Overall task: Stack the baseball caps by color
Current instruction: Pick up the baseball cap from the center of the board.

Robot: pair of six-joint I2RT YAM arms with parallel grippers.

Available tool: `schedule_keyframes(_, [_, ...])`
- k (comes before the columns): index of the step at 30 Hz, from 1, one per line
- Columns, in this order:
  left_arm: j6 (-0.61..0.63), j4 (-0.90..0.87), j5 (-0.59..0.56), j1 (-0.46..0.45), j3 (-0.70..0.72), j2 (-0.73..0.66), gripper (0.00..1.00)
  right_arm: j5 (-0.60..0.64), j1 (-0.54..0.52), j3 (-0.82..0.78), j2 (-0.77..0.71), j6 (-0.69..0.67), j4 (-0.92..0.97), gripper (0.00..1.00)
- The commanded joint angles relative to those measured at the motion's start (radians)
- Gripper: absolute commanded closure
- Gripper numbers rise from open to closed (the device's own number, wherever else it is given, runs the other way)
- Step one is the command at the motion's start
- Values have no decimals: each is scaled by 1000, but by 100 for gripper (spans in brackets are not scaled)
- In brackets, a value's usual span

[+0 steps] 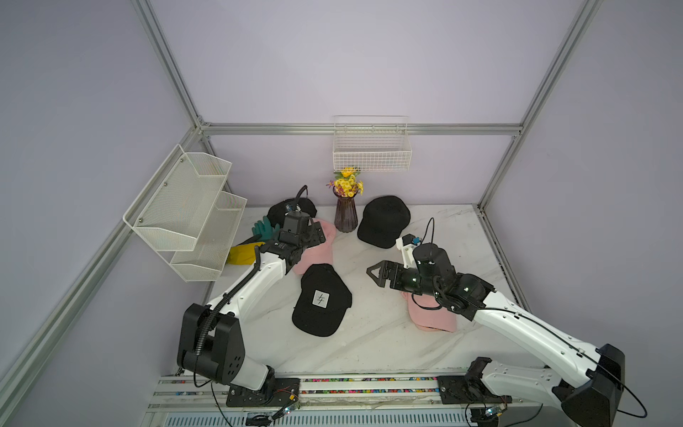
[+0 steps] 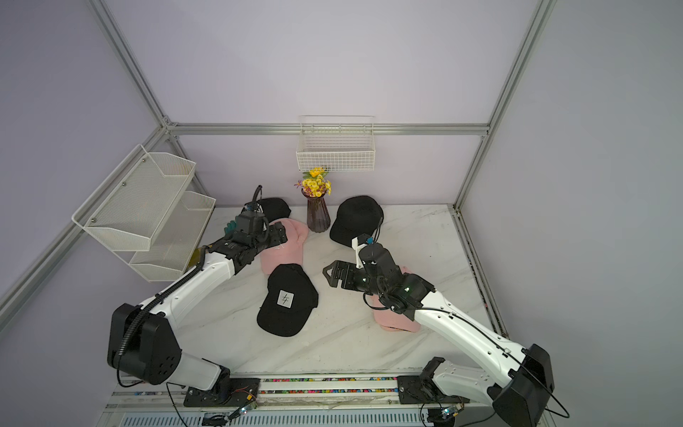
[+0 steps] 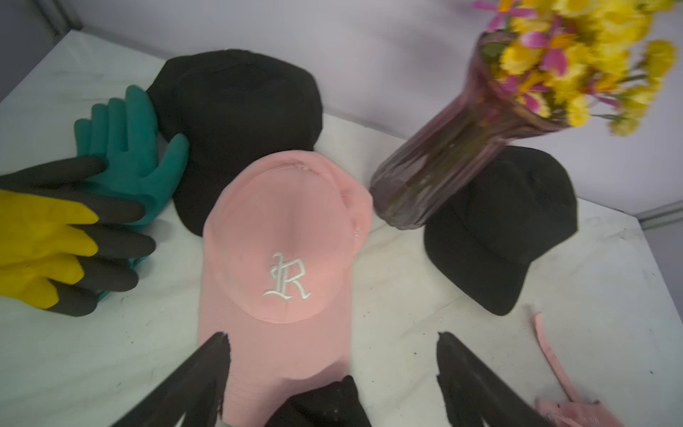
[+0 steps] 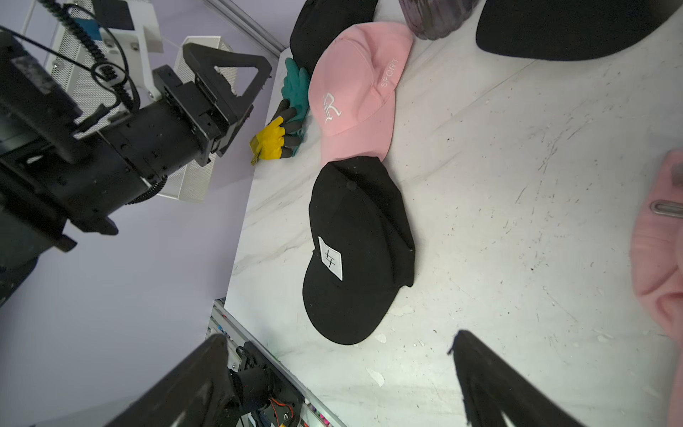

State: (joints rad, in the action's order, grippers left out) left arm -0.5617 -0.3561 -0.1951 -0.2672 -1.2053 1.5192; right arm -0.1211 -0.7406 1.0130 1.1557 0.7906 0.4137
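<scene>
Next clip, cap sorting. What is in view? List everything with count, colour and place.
pink fabric baseball caps: two, it seems, pink; one back left, one under the right arm.
black fabric baseball caps: three, black; back left, back right, centre with white square patch.
rubber gloves: two, teal and yellow; table's left edge.
ribbed glass vase: one, purple, yellow flowers; back centre.
wire basket: one, white; back wall.
mesh two-tier shelf: one, white; left wall.
marble table: one, white.
left gripper: open, over the back left pink cap.
right gripper: open, empty, beside the patch cap.
</scene>
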Motion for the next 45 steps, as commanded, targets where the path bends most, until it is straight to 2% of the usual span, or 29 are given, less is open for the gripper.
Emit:
schedule_keyframes(1, [-58, -53, 87, 81, -36, 52, 15, 34, -10, -7, -2, 25, -37, 3])
schedule_keyframes(6, [-44, 88, 198, 190, -69, 175, 28, 26, -12, -5, 3, 37, -35, 3])
schedule_keyframes(10, [8, 132, 265, 259, -172, 322, 35, 18, -13, 21, 24, 34, -23, 3])
schedule_keyframes(14, [35, 124, 268, 289, -283, 447, 41, 24, -14, 43, 45, 33, -23, 3])
schedule_keyframes(16, [27, 137, 330, 305, -325, 506, 44, 27, -15, 61, 58, 31, -20, 3])
schedule_keyframes(21, [24, 234, 513, 319, -366, 584, 45, 27, -16, 94, 102, 26, -9, 3])
schedule_keyframes(23, [15, 258, 537, 325, -370, 603, 47, 25, -16, 108, 123, 25, -3, 3])
schedule_keyframes(25, [8, 247, 541, 329, -379, 621, 54, 20, -15, 115, 135, 33, -11, 3])
schedule_keyframes(27, [11, 243, 553, 330, -372, 630, 64, 21, -14, 117, 136, 45, -28, 3])
schedule_keyframes(31, [-7, 341, 566, 332, -267, 582, 92, 41, -16, 116, 141, 50, -35, 3])
schedule_keyframes(33, [-34, 403, 589, 333, -220, 551, 100, 55, -16, 115, 144, 49, -35, 3])
schedule_keyframes(38, [-178, 551, 647, 336, -154, 478, 100, 82, -16, 129, 153, 44, -31, 3])
schedule_keyframes(45, [-527, 773, 602, 334, -26, 313, 100, 209, -16, 130, 177, 64, -81, 3])
